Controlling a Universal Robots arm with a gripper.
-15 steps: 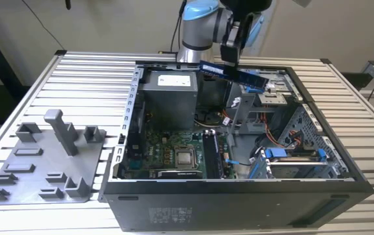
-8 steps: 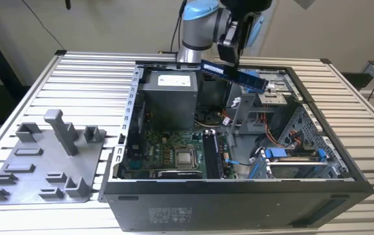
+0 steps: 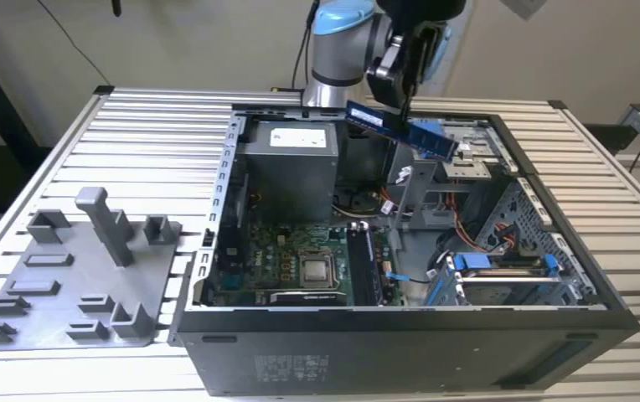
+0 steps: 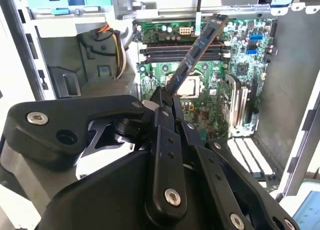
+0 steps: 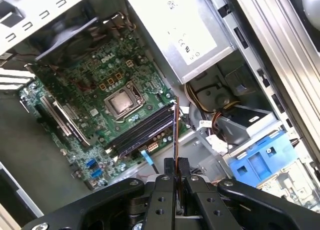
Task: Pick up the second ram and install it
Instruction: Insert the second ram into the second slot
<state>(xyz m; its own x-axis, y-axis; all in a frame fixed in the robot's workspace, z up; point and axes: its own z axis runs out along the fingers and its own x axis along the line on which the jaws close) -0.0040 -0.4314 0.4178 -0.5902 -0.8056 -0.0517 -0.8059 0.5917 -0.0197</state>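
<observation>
The second ram [image 3: 426, 138] is a thin dark stick with a white label. It hangs tilted above the back of the open computer case [image 3: 410, 335], and my gripper [image 3: 404, 107] is shut on it. In the second wrist view the ram [image 4: 197, 47] slants up out of the gripper [image 4: 163, 98] over the green board [image 4: 210, 97] and its long black slots [image 4: 170, 53]. The first wrist view shows the ram [image 5: 175, 132] edge-on, sticking out of the gripper [image 5: 177, 166] above the slots [image 5: 140, 132], well apart from them.
A grey power supply [image 3: 286, 163] fills the case's far corner, and a blue drive caddy [image 3: 499, 264] sits at the exterior view's right. A grey plastic fixture with upright posts [image 3: 102, 226] lies on the slatted table [image 3: 152, 126] at the exterior view's left.
</observation>
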